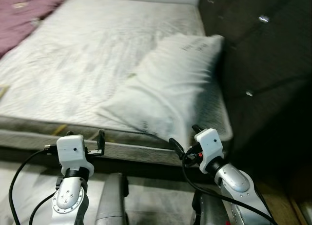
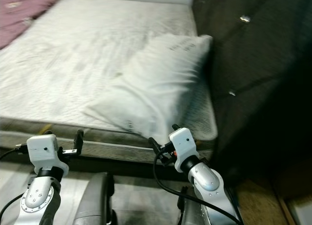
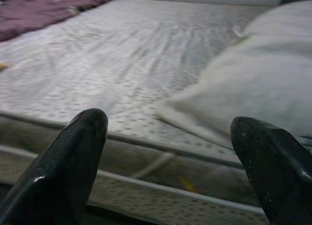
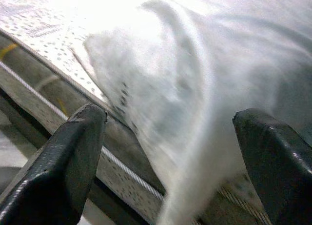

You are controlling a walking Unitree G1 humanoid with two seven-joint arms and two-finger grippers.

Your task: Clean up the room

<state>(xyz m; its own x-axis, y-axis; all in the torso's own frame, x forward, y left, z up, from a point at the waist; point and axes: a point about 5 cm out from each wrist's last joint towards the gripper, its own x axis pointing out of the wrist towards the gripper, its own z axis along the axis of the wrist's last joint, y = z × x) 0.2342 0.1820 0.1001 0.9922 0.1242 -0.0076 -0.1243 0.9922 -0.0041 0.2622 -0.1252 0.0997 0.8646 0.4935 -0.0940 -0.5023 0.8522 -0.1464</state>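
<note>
A soft, rumpled white pillow (image 1: 170, 88) lies at the bed's (image 1: 73, 54) near right corner, its near corner between the fingers of the spread right hand (image 1: 186, 142); left hand (image 1: 92, 142) spread too.

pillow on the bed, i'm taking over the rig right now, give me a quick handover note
Left gripper: open, holding nothing, raised in front of the near edge of the mattress.
Right gripper: open, holding nothing, with the pillow's near corner between its fingers; whether it touches is not clear.
White pillow: lies slanted on the mattress, on the robot's right, close to the dark tufted headboard, its near corner reaching the mattress edge.
Purple blanket: bunched at the far left of the bed.
Done: nothing gripped yet.
Left: probably take hold of the pillow and set it straight; the blanket likely needs tidying too.
</note>
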